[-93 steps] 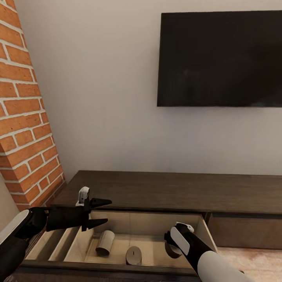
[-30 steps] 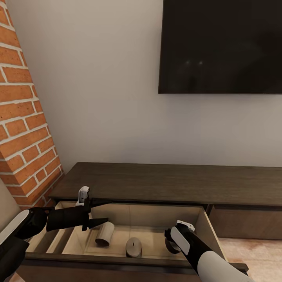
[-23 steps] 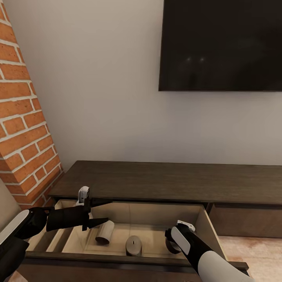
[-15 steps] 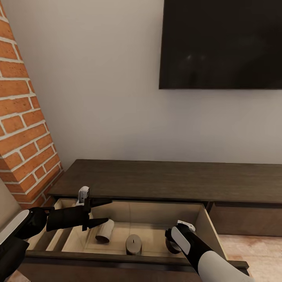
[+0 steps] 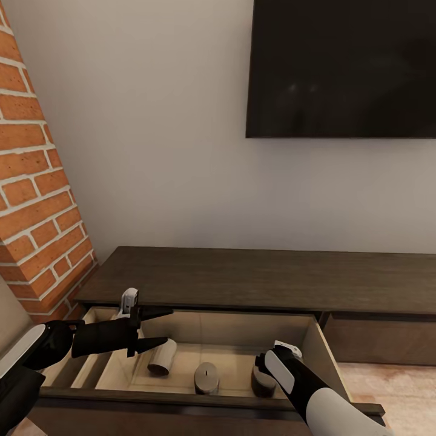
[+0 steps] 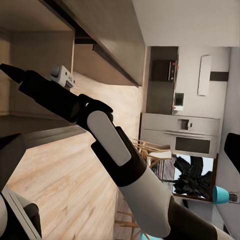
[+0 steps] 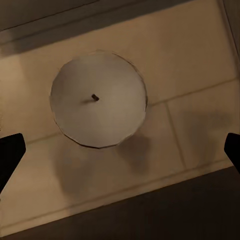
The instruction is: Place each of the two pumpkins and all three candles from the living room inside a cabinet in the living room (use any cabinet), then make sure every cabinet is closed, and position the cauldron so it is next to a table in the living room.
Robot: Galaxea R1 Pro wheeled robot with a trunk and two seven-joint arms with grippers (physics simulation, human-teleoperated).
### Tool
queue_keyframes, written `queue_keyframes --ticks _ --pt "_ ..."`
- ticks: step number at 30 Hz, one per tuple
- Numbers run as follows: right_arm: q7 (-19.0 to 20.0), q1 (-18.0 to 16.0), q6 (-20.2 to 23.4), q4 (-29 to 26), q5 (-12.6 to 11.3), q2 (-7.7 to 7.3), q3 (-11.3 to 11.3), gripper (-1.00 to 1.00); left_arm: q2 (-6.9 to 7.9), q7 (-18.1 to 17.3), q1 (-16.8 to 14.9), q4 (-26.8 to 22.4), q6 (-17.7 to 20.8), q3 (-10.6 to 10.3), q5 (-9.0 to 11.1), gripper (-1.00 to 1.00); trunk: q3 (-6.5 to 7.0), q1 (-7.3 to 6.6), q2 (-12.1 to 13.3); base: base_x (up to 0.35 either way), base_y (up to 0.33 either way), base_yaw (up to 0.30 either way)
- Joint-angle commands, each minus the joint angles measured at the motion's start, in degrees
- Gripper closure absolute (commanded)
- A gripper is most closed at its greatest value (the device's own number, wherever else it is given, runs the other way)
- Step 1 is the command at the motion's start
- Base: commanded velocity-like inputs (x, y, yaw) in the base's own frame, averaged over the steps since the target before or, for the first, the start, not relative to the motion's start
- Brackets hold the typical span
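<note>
Candle under my right hand: the third candle stands upright on the drawer floor, straight below my right gripper; I look down its long axis onto the round top and small dark wick.

Right gripper state: both fingertips sit wide apart at the frame edges, well clear of the wax on either side. Spread, pinching nothing. In the head view the right gripper hangs over that candle near the drawer's right wall.

Coming move: I judge this candle is already released, so the move is a straight lift along its axis; any sideways drift could tip it.

Other candles: the middle candle stands upright, away from my right gripper toward the left arm; the lying candle rests on its side just beneath my left gripper.

Left gripper state: spread, holding nothing, hovering at the drawer's back left.

Nearer arm: right for the third candle, left for the lying one.

Look: pale, matte, plain cylinders, grey-beige in the drawer's shade.

Cabinet: the cabinet has its drawer pulled open toward me; it remains to be shut.
</note>
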Motion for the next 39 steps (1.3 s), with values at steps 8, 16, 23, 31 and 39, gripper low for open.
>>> queue_keyframes --ticks 8,16,23,31,39 --pt "-0.43 -0.04 0.23 -0.09 -0.48 -0.12 0.39 -1.00 0.02 0.53 -0.02 -0.02 -0.04 -0.04 0.60 -1.00 1.05 -0.14 0.04 0.000 0.000 0.000" --pt "-0.34 -0.04 0.66 -0.37 -0.60 -0.26 0.39 -1.00 0.06 0.61 -0.03 -0.02 -0.04 -0.45 0.55 -1.00 2.82 -0.35 0.15 0.000 0.000 0.000" --pt "-0.35 -0.04 3.87 -1.02 -0.81 -0.15 0.39 -1.00 0.10 1.27 -0.13 0.01 -0.14 -1.22 -0.75 -1.00 4.37 -0.53 0.24 0.000 0.000 0.000" --pt "-0.42 -0.04 11.09 -6.05 -0.86 0.01 0.34 -1.00 0.08 1.58 -0.20 0.34 -0.27 -1.35 -11.15 -1.00 5.89 -1.90 2.68 0.000 0.000 0.000" --pt "-0.39 -0.04 14.67 -7.25 -0.96 0.09 0.31 -1.00 -0.23 8.85 -0.31 0.76 -0.51 -1.21 -17.08 -1.00 7.33 -3.65 5.88 0.000 0.000 0.000"
